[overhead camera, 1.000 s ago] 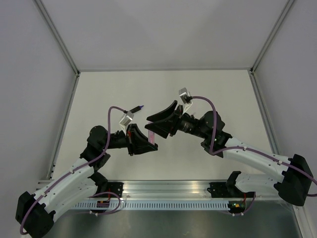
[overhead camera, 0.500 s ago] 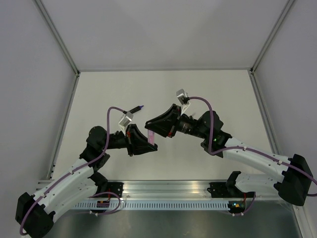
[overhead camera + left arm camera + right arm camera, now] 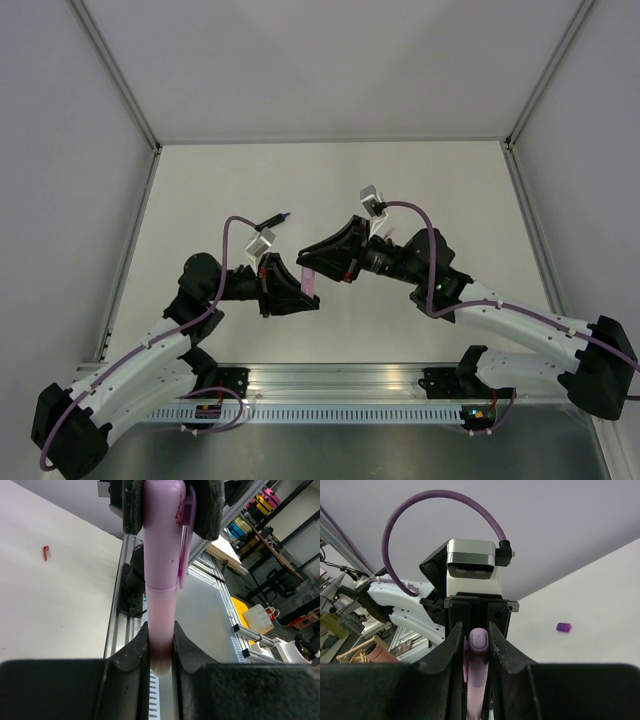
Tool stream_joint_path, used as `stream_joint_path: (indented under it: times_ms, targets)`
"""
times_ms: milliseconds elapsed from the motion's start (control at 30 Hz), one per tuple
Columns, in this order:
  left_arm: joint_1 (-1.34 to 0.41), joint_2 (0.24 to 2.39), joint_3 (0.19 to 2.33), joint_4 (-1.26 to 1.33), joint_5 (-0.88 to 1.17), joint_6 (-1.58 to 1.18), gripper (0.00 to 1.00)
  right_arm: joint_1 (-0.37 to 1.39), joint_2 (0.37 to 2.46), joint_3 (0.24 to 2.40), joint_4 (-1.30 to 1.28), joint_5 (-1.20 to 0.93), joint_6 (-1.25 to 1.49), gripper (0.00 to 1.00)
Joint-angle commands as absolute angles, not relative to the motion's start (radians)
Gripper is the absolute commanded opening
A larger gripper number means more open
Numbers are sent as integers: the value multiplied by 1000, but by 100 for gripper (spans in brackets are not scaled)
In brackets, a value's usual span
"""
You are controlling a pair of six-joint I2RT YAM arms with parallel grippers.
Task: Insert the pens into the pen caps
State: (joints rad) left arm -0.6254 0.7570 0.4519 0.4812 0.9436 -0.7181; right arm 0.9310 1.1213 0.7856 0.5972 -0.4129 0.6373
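Note:
A pale pink pen hangs above the table between my two grippers. My left gripper is shut on the pen's bare barrel end. The pink pen cap, with its clip, sits over the pen's other end. My right gripper is shut on that cap, one finger pressing each side. In the top view the left gripper and the right gripper meet nose to nose. A small red cap and a purple cap lie on the table.
A dark pen with a purple tip lies on the table behind the left wrist. The left wrist's white camera block and purple cable sit right in front of the right gripper. An aluminium rail runs along the near edge.
My right gripper's jaws have come from partly open to closed on the pink cap. Both grippers shifted slightly right and nearer. The left grip is unchanged.

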Motion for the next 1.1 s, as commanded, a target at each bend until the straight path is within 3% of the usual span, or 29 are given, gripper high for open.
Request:
stream_joint_path:
  times_ms: [0,1067]
  targets:
    - [-617,756,540,565,841,-765,2,976,1108,750,502,-503,600,0]
    - [-552,950,765,502,736,-745,2,1054,1066,591,520,-454,601,0]
